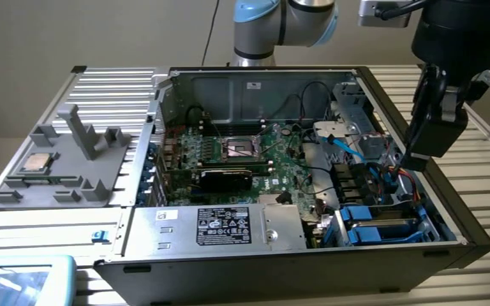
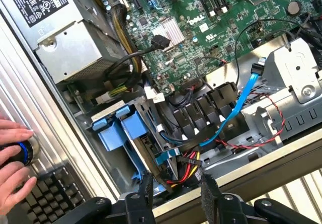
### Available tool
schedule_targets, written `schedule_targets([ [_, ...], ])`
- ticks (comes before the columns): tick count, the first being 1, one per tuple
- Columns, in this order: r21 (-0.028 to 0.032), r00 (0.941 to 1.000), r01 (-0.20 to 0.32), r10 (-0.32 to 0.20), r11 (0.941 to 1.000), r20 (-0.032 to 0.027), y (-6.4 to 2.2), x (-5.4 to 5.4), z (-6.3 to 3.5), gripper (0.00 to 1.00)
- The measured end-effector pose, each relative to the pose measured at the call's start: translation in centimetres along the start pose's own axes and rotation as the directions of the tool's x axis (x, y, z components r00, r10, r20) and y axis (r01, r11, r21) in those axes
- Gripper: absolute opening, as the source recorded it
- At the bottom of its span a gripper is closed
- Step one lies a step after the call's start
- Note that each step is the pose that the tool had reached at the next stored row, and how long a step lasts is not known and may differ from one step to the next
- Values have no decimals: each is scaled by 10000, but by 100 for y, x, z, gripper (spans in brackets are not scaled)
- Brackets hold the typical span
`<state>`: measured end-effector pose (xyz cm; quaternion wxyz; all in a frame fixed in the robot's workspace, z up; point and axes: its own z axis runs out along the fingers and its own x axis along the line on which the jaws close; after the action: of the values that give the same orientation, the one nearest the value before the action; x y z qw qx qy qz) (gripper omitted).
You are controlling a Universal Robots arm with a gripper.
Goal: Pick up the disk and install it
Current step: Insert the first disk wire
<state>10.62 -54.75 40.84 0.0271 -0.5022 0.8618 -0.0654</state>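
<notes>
1. Computer case lies open on the slatted table; the arm hangs over its three o'clock wall in the exterior view, so coming down out of line could knock the claw against that rim
2. Power supply sits at six o'clock in the case; its black label carries white text and approval marks, too small to read
3. Motherboard fills the middle of the case; a white Dell logo reads on it in the wrist view, and a slip of the claw could scrape its components
4. Disk, in its bright blue carrier, appears to lie in the drive bay at five o'clock in the case; if gripped off-centre it could tilt and jam in the bay
5. Claw has its two fingers well apart and holds nothing, hovering over the bay's edge
6. Blue data cable and the red, yellow and black wires run just beside the disk; a finger could snag them and pull a plug loose
</notes>
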Motion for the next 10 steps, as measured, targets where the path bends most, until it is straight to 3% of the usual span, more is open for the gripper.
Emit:
schedule_targets([
  [10,-9,10000,-2,2,10000,16,-1,0,0,51],
])
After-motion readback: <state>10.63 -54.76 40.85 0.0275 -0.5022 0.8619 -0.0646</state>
